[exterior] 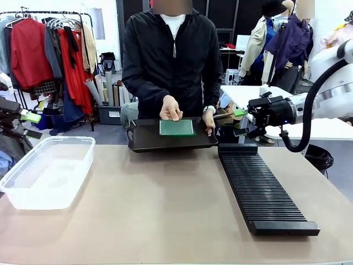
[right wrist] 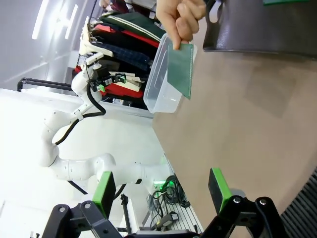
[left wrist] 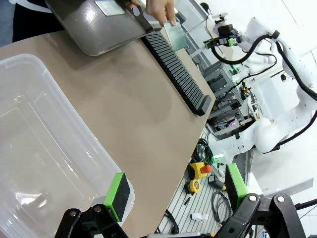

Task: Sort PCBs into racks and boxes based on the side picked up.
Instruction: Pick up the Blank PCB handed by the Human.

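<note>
A green PCB (exterior: 177, 127) lies flat on the dark tray (exterior: 144, 141) that the person holds at the table's far edge, with one hand (exterior: 171, 108) resting on it. The person's other hand (right wrist: 182, 20) holds up a second PCB (right wrist: 180, 69) by its top edge, out in front of my right gripper (right wrist: 161, 191). That gripper is open and apart from the board; it hovers beyond the far end of the black rack (exterior: 259, 187). My left gripper (left wrist: 176, 188) is open and empty above the clear box (left wrist: 34, 148), near its corner.
The clear box (exterior: 47, 171) stands at the table's left and the rack runs along the right. Bare brown tabletop (exterior: 160, 210) lies between them. Clothes racks and other tables stand behind the person.
</note>
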Robot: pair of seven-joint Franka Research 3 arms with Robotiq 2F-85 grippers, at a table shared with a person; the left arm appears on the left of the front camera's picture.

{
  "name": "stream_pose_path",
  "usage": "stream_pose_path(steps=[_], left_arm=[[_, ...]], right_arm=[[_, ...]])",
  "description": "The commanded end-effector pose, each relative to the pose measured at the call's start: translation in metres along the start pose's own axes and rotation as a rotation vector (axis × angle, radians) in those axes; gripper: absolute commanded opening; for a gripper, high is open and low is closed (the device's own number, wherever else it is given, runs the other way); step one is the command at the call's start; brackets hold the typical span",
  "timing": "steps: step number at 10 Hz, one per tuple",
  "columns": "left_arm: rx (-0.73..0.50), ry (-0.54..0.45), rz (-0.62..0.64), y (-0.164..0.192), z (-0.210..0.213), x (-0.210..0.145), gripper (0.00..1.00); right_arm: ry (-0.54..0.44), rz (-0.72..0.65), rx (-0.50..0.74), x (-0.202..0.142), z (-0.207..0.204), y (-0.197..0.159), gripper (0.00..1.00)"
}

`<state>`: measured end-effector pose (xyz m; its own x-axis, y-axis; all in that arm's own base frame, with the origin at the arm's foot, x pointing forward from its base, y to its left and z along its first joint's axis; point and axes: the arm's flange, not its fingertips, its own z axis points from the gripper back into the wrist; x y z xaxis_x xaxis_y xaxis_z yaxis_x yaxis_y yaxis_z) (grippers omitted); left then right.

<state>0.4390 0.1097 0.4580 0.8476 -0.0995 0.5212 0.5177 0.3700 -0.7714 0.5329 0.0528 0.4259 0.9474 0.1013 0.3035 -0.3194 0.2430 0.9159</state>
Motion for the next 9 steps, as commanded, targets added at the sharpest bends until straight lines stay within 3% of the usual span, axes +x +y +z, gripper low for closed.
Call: stream_pose_path(steps=[1, 4, 9], left_arm=[[-0.005, -0.003, 0.010, -0.002, 0.001, 0.000, 1.00], [-0.005, -0.003, 0.010, -0.002, 0.001, 0.000, 1.00], [-0.005, -0.003, 0.010, -0.002, 0.001, 0.000, 1.00]], right_arm=[[-0.005, -0.023, 0.030, 0.025, -0.012, -0.007, 1.00], [-0.018, -0.038, 0.066, 0.042, -0.037, -0.022, 1.00], [-0.003, 0.051, 0.143, 0.073, -0.062, -0.042, 1.00]])
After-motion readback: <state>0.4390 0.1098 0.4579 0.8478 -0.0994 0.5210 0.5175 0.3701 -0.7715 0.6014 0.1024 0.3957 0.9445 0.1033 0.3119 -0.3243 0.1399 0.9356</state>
